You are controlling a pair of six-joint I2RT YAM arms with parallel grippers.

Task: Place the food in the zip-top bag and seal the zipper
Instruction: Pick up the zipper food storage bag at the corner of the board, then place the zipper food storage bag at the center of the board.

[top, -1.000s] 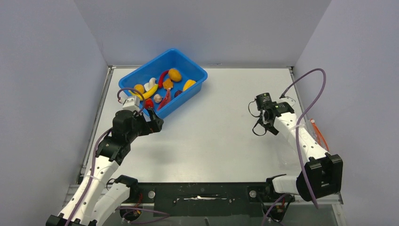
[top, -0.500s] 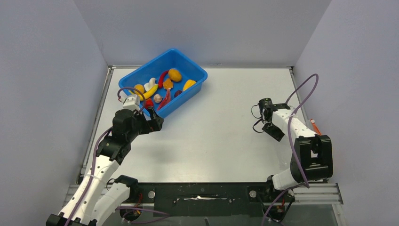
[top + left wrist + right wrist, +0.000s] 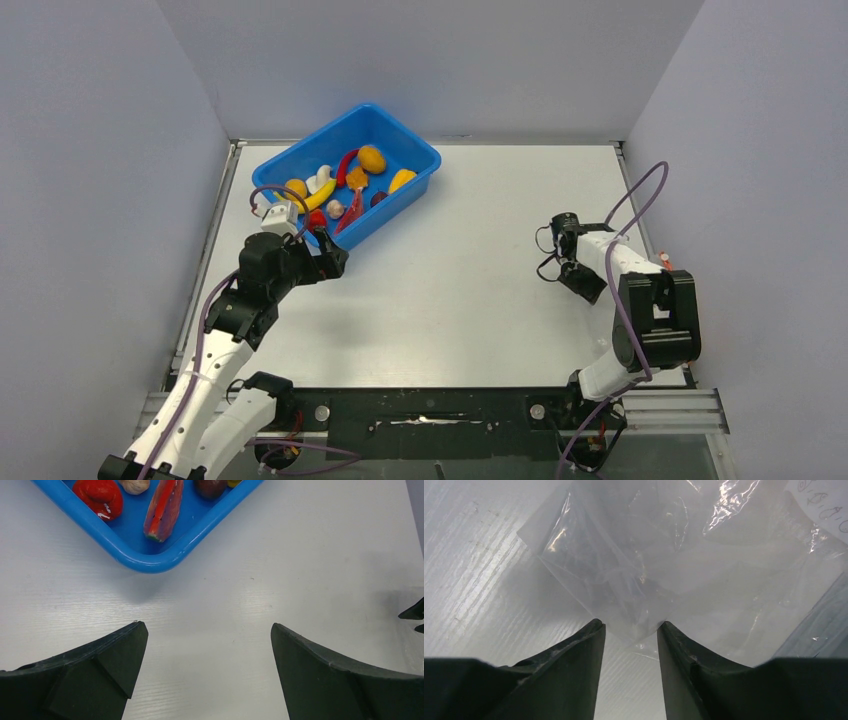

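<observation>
Plainly the zip-top bag point(image 3: 634, 570) is lying on the counter point(image 3: 460, 270) straight ahead of the right end effector point(image 3: 630, 625), one corner poking between its part-open jaws, not gripped. The left end effector point(image 3: 207, 630), gaping wide, is hovering well apart, beside the blue tub point(image 3: 400, 203) holding the food point(image 3: 371, 158).

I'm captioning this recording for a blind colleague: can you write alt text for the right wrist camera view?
A crumpled clear zip-top bag lies on the white table, filling most of the view. The two dark fingers of the right gripper reach in from the bottom edge, slightly apart, with a fold of the bag between their tips.
</observation>
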